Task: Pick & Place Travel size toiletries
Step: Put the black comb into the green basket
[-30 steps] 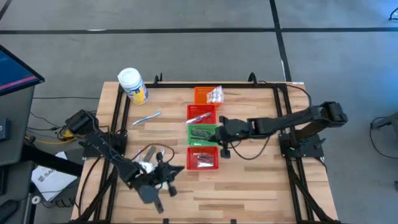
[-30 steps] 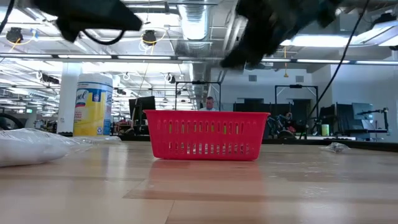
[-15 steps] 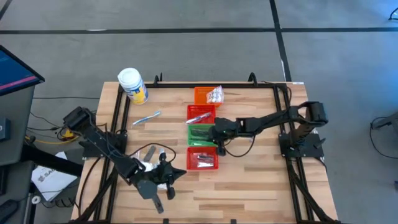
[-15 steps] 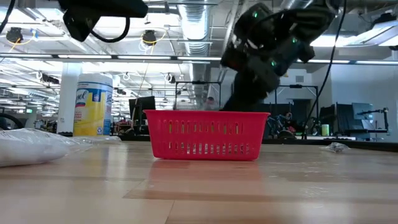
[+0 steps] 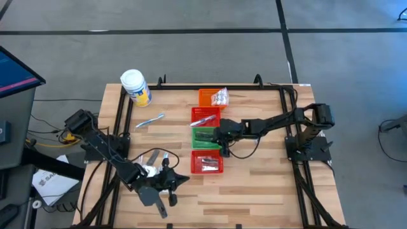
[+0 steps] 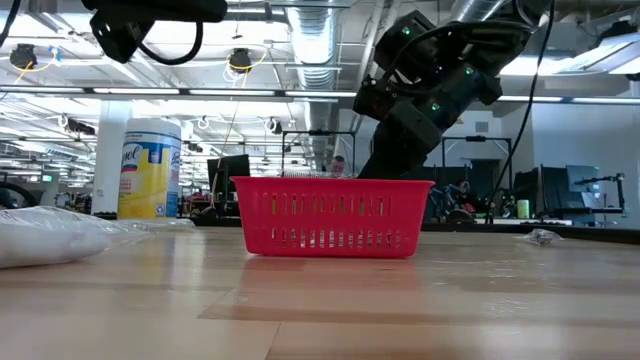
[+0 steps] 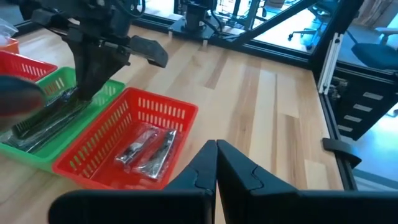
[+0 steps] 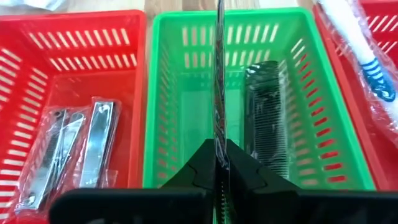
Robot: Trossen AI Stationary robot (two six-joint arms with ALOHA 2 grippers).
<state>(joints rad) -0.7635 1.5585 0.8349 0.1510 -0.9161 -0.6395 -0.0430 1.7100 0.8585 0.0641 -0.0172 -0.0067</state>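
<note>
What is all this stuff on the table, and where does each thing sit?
Baskets: four in a row at mid-table; orange, red, green, red.
Comb: one, black, in the green basket.
Nail clippers: about three, silvery, wrapped, in the end red basket.
Toothbrush: one, blue and white, wrapped, in the other red basket.
Sachets: clear, in the orange basket.
Loose toothbrush: one, pale blue, left of the baskets.
Jar: one, white with yellow label, far left corner.
Right gripper: shut on a dark strip, over the green basket.
Left gripper: shut, empty, just front-left of the end red basket.
</note>
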